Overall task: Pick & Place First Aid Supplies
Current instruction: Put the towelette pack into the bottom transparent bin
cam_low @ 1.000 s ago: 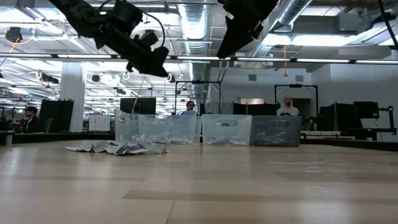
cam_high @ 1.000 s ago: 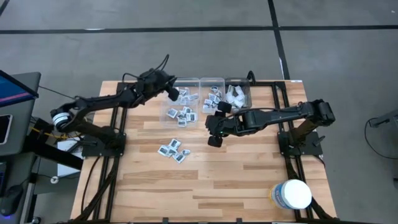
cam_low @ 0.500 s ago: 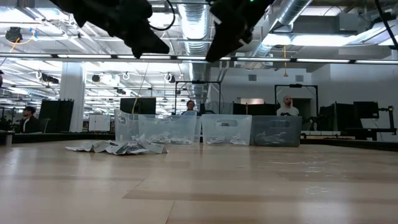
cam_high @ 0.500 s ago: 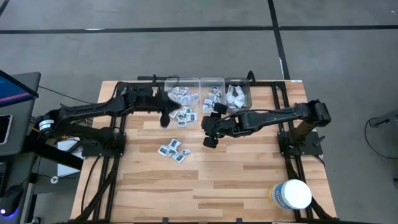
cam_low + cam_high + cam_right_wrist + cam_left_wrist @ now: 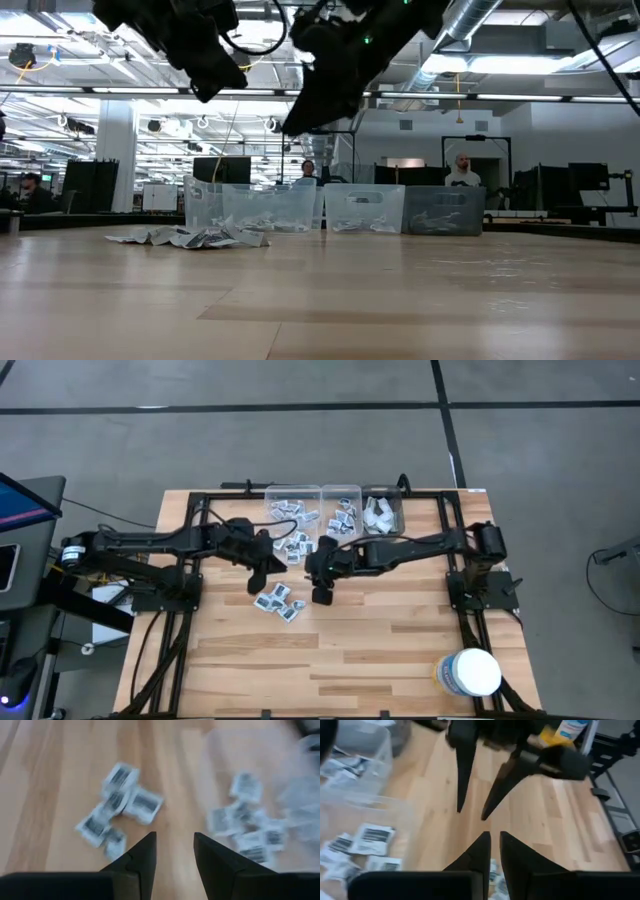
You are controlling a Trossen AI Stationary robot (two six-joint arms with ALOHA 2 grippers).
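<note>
A small heap of first aid supplies, flat square packets (image 5: 278, 600), lies loose on the wooden table left of the middle; it also shows in the right wrist view (image 5: 120, 805). Another cluster of packets (image 5: 295, 545) lies in one of the three clear bins (image 5: 342, 508) at the far edge, which hold more. My left gripper (image 5: 262, 565) hovers above the table just behind the heap, with only a narrow gap between its fingers (image 5: 492, 840) and nothing in it. My right gripper (image 5: 322, 592) hangs open (image 5: 172, 840) right of the heap, empty.
A big white round tub (image 5: 470, 672) stands at the near right corner. Black frame rails (image 5: 440, 540) run along the table's left, right and far sides. People stand in the room beyond the bins (image 5: 460, 170). Bare wood lies across the near half.
My left gripper has drawn back from over the far left bin toward the near edge and tipped from pointing steeply down to a slant. My right gripper has gone toward the table's left and down, toward the loose heap. The packets have not moved.
</note>
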